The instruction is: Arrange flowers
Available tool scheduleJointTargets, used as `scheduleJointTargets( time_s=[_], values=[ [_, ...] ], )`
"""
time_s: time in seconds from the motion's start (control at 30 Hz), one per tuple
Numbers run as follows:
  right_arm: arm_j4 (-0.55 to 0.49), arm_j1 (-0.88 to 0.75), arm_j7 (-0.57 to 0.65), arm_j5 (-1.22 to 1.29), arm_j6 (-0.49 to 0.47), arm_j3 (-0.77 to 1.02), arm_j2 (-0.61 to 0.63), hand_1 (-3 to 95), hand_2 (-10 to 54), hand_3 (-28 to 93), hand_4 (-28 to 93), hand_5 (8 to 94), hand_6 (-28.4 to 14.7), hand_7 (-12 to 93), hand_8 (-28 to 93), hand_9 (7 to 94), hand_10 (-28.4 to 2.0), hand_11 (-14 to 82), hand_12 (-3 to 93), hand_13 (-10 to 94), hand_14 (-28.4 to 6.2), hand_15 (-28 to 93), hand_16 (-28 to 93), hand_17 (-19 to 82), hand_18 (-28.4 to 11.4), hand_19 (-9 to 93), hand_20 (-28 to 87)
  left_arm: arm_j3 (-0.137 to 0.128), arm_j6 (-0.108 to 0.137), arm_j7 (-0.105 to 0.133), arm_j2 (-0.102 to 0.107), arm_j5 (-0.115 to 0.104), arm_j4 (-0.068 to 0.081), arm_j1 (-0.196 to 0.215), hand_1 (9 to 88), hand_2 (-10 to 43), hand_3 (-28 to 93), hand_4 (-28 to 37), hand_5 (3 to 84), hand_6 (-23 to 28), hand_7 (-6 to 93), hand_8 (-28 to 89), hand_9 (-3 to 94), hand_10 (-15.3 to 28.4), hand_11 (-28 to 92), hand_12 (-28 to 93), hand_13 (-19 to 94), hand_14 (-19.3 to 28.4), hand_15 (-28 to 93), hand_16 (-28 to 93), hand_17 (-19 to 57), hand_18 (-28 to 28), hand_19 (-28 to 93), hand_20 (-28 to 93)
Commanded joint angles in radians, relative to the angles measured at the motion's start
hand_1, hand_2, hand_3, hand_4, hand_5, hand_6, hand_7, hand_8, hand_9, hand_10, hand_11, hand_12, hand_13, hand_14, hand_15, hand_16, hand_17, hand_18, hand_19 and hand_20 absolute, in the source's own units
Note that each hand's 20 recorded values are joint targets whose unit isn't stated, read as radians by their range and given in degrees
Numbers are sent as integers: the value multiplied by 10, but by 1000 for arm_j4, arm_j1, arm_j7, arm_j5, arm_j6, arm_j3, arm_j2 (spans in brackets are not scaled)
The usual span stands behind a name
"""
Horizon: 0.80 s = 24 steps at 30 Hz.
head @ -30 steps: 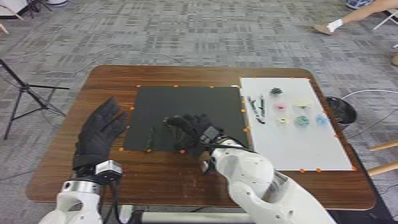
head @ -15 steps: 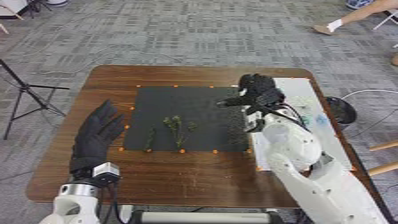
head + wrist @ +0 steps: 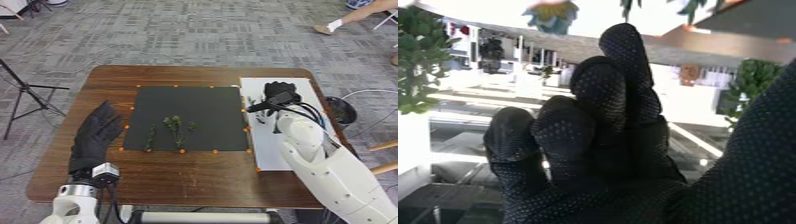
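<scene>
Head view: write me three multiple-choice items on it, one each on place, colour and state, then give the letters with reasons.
1. Where do the green sprigs lie?
A. On the white board
B. On the dark mat
C. On the floor

2. What colour is the board under the right hand?
A. White
B. Red
C. Blue

3. How is the left hand?
A. Curled round a sprig
B. A closed fist
C. Open and empty

1 B: their stems rest on the dark mat.
2 A: the board is plainly white.
3 C: its fingers are extended, holding nothing.
</scene>
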Motion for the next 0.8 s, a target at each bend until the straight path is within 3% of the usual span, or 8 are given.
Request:
scheduleJointTargets(
  time_s=[0.03,0.3,0.4,0.5,0.53,0.63,0.8],
  values=[
    [-5,-38,3,-9,-28,-3,29,440,-94,-134,-53,635,-21,480,-147,697,-127,566,399,648,-120,807,406,348,-214,932,595,-5,11,7,-5,-2,-9,22,245,-31,670,-271,262,16,211,-111,244,110,145,173,215,140,191,50,-121,211,445,63],
    [58,-26,-24,-39,-37,-49,-20,421,-93,4,-96,647,-16,477,-147,704,-124,567,402,653,-121,808,403,353,-215,932,595,-1,4,15,-1,-3,-7,16,244,-31,673,-274,262,15,213,-111,246,109,148,172,216,141,193,49,-121,211,446,63],
    [79,-15,-39,-43,-11,-63,-33,427,-95,250,-227,652,-15,477,-147,707,-124,569,405,659,-118,808,404,357,-214,932,596,-1,8,16,0,-6,-6,16,243,-28,672,-274,262,15,213,-111,246,109,148,172,216,141,193,49,-121,211,446,63],
    [100,-6,-48,-50,6,-73,-48,307,-95,647,-280,664,-11,493,-147,716,-120,574,408,665,-114,808,402,362,-210,932,596,1,3,18,1,-5,-4,15,242,-28,673,-274,262,16,212,-111,246,110,149,172,216,141,193,49,-121,211,445,63],
    [105,-5,-55,-51,2,-71,-52,321,-95,725,-281,668,-10,492,-54,732,-116,580,411,668,-112,807,405,365,-208,932,595,1,2,18,1,-4,-3,14,242,-28,673,-274,263,15,212,-111,246,110,149,172,216,141,193,49,-121,211,445,63],
    [97,-13,-39,-6,-17,-64,-59,436,-95,751,-281,696,4,509,137,780,-99,589,423,683,-107,806,411,379,-204,932,601,1,-1,19,1,-4,-3,15,243,-28,674,-275,262,15,212,-111,246,111,149,171,216,141,194,49,-121,211,445,63],
    [56,-52,-43,84,15,-46,-53,447,-95,809,-250,724,9,526,190,815,-83,621,450,711,-105,822,424,407,-204,932,637,-1,1,20,4,-5,-5,20,242,-27,674,-275,262,15,212,-111,246,110,148,171,216,141,193,49,-120,210,445,63]
  ],
)
